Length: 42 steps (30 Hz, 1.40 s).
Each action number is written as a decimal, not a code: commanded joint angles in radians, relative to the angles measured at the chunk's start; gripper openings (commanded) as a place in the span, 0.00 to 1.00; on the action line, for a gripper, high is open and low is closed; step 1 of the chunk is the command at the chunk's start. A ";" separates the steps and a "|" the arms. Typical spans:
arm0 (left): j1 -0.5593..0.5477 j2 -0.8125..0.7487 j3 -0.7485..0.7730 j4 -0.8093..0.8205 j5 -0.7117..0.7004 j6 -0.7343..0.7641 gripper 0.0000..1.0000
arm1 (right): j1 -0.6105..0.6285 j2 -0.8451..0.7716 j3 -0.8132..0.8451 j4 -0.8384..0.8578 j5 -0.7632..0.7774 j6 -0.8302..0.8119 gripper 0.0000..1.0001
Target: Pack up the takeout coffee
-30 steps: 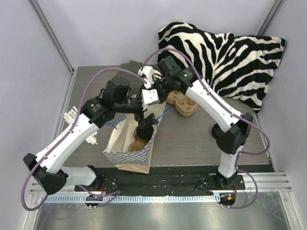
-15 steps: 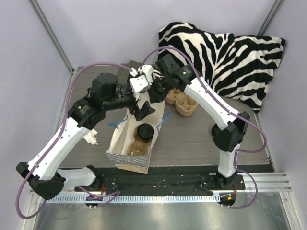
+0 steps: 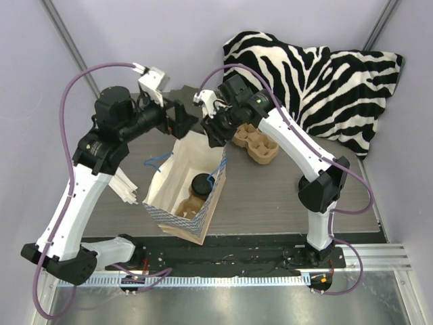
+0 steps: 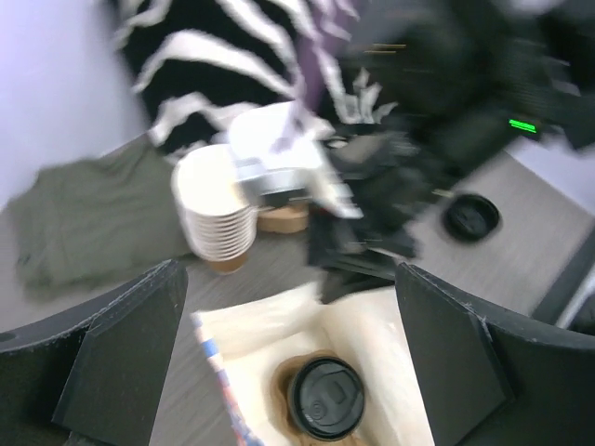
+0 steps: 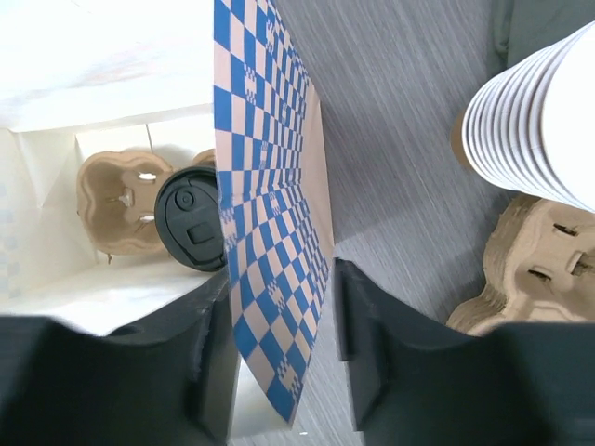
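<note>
I see the zebra pillow (image 3: 318, 74) filling the far right corner. Nearer me, the checkered paper bag (image 3: 203, 211) stands open on the table (image 3: 270, 196). My left gripper (image 3: 181, 120) hangs spread wide above the bag's far edge, holding nothing. My right gripper (image 5: 281, 325) straddles the bag's checkered wall, fingers parted either side, not pinching. The takeout coffee (image 5: 192, 228) sits lidded on the bag's floor below both claws, in a pulp carrier (image 5: 116, 200).

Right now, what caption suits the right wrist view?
Right gripper straddling the checkered bag wall, lidded coffee cup in its carrier inside.
</note>
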 commanded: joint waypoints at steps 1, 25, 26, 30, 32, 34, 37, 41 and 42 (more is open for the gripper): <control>0.150 0.026 0.048 -0.021 -0.001 -0.198 1.00 | -0.004 -0.005 0.065 0.008 0.005 0.011 0.59; 0.894 0.367 -0.130 -0.422 -0.121 -0.360 0.84 | -0.028 -0.074 0.142 0.178 0.044 0.123 0.99; 0.897 0.387 -0.123 -0.423 -0.121 -0.332 0.82 | -0.034 -0.077 0.130 0.181 0.041 0.138 0.99; 0.895 0.473 -0.108 -0.356 -0.096 -0.284 0.58 | -0.067 -0.103 0.081 0.201 0.039 0.157 0.99; 0.895 0.554 -0.071 -0.348 -0.104 -0.271 0.43 | -0.088 -0.119 0.048 0.216 0.040 0.155 0.99; 0.895 0.615 -0.016 -0.345 -0.107 -0.274 0.37 | -0.106 -0.127 0.027 0.224 0.048 0.150 1.00; 0.895 0.716 0.050 -0.322 -0.130 -0.275 0.34 | -0.122 -0.130 0.027 0.218 0.054 0.146 1.00; 0.895 0.816 0.122 -0.278 -0.181 -0.283 0.34 | -0.133 -0.133 0.027 0.193 0.073 0.134 1.00; 0.895 0.856 0.151 -0.271 -0.188 -0.283 0.34 | -0.134 -0.132 0.027 0.190 0.076 0.134 1.00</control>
